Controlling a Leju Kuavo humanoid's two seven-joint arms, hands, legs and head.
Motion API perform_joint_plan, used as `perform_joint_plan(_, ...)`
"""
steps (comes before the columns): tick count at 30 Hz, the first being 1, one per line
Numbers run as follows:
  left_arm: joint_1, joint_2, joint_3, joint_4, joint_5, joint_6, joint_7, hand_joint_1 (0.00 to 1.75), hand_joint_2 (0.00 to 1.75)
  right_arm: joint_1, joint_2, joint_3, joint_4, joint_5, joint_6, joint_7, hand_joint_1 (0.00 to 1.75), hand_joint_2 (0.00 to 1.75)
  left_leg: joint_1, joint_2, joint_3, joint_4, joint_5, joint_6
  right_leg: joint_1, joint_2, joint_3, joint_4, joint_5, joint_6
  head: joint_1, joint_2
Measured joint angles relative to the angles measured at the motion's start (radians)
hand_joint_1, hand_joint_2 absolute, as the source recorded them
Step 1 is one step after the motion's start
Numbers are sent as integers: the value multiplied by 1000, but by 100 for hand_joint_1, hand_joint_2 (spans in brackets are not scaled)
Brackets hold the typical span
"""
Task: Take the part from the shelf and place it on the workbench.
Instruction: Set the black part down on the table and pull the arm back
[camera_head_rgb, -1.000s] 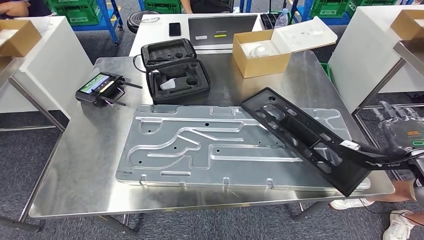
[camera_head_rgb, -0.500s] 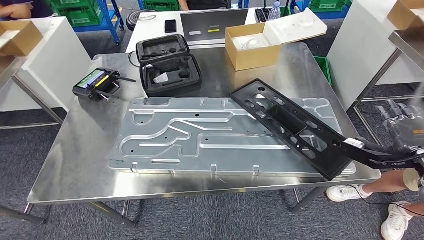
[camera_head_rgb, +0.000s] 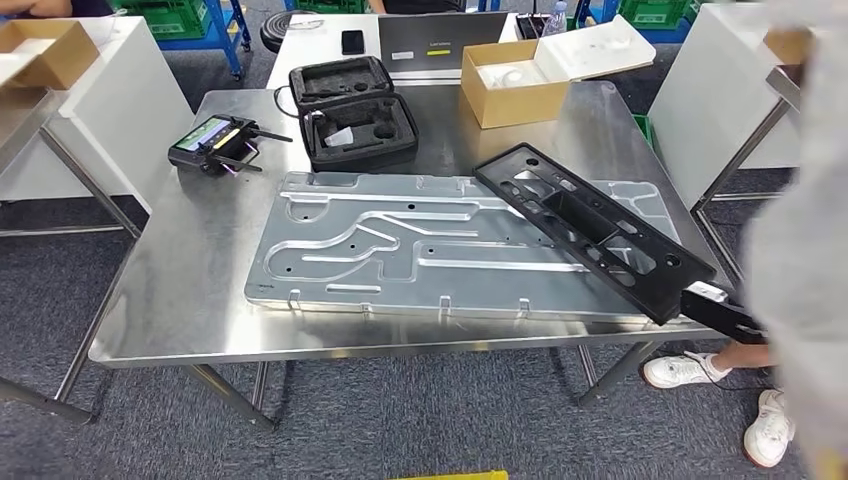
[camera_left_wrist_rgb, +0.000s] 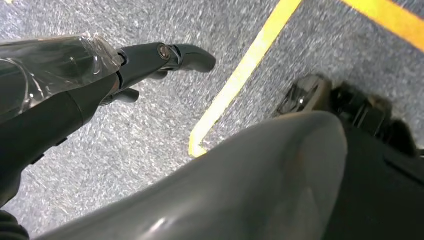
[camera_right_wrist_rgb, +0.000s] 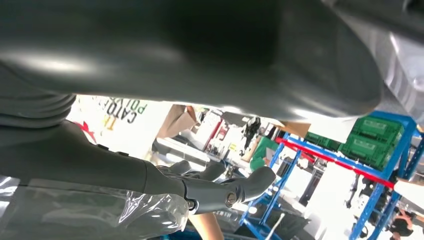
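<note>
The steel bench (camera_head_rgb: 180, 300) is the landmark. Flat on its middle lies a big stamped alu plate (camera_head_rgb: 400, 255) w/ raised channels, taking up most of the top.

The part (camera_head_rgb: 590, 230), a long black plastic frame w/ cut-outs, lies diagonally on the bench's right half, across the plate's right end. Its far end sits near the bench middle; its near end sticks out past the bench's front-right corner, a narrow black arm w/ a white tag (camera_head_rgb: 705, 292) on it. Whether that overhanging end rests on anything I can't tell, since a blurred grey shape covers the head view's right edge.

At the bench's far edge: an open black foam case (camera_head_rgb: 350, 115) left of centre and an open cardboard box (camera_head_rgb: 525, 85) w/ white insert to its right. Near the bench's far-left corner sits a handheld controller (camera_head_rgb: 215, 148) w/ lit screen and antennas.

Beyond the bench is a white table (camera_head_rgb: 310, 45) w/ a dark phone (camera_head_rgb: 351, 41) and a dark flat panel. Green crates on blue racks stand behind that.

By the bench's front-right corner, on the grey carpet, a person's white shoes (camera_head_rgb: 770, 430) and lower leg.

Left hand (camera_left_wrist_rgb: 145, 65) (wrist cam): hangs over carpet beside a yellow floor line (camera_left_wrist_rgb: 240, 75), fingers curled some, nothing in them; truly closed or not — can't tell.

Right hand (camera_right_wrist_rgb: 210, 187): fingers stretched out side by side, nothing seen in them, blue racks behind; grip state can't tell.
</note>
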Motion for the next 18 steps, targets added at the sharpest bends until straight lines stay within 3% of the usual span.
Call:
perform_joint_plan(1,1,0,0,0,1,0,-1,0,0,3,6,0,0,0,-6,-2,0,0,0,0,-10,2,6,-1,0,0,19,-2,12,2,0,0)
perform_joint_plan(2,2,0,0,0,2,1,-1,0,0,7,11,0,0,1,-13,-3,0,0,1,1,-19,5,11,-4,0,-1,59,-49,37,4,0,0)
perform_joint_plan(4,3,0,0,0,3,3,-1,0,0,16,19,-2,0,3,-30,-7,0,0,0,0,-35,17,17,-11,0,-2,165,-203,72,5,0,0)
perform_joint_plan(6,4,0,1,0,4,5,-1,0,0,33,28,-5,0,6,-51,-11,0,0,-3,-2,-46,29,23,-20,5,1,219,-292,78,-6,0,0)
perform_joint_plan(8,6,0,1,0,6,5,1,0,0,53,39,-8,2,7,-74,-18,0,0,-4,-3,-53,35,30,-31,8,3,213,-294,81,-22,0,0)
perform_joint_plan(10,10,1,1,0,9,6,3,0,0,69,51,-11,2,5,-98,-26,0,0,-1,-4,-67,57,10,-42,5,1,203,-294,89,-39,0,0)
perform_joint_plan(12,12,1,1,0,13,7,5,0,0,86,66,-14,4,2,-129,-38,0,0,6,-5,-103,155,-68,-55,3,0,188,-295,102,-55,0,0)
perform_joint_plan(14,13,1,1,0,17,7,6,0,0,101,85,-16,8,2,-162,-48,0,0,13,-5,-147,296,-148,-64,4,-1,171,-295,116,-61,0,0)
perform_joint_plan(15,13,1,1,0,18,8,6,0,0,107,96,-16,12,1,-174,-51,0,0,15,-5,-152,337,-162,-67,4,-1,162,-294,123,-60,0,0)
perform_joint_plan(16,13,1,1,0,19,8,6,0,0,112,106,-16,15,-1,-185,-55,0,0,17,-5,-140,340,-157,-67,5,-1,154,-294,129,-59,0,0)
perform_joint_plan(18,12,1,2,0,22,10,6,0,0,120,130,-16,24,-7,-214,-66,0,0,18,-5,-54,223,-106,-61,5,1,140,-294,141,-55,0,0)
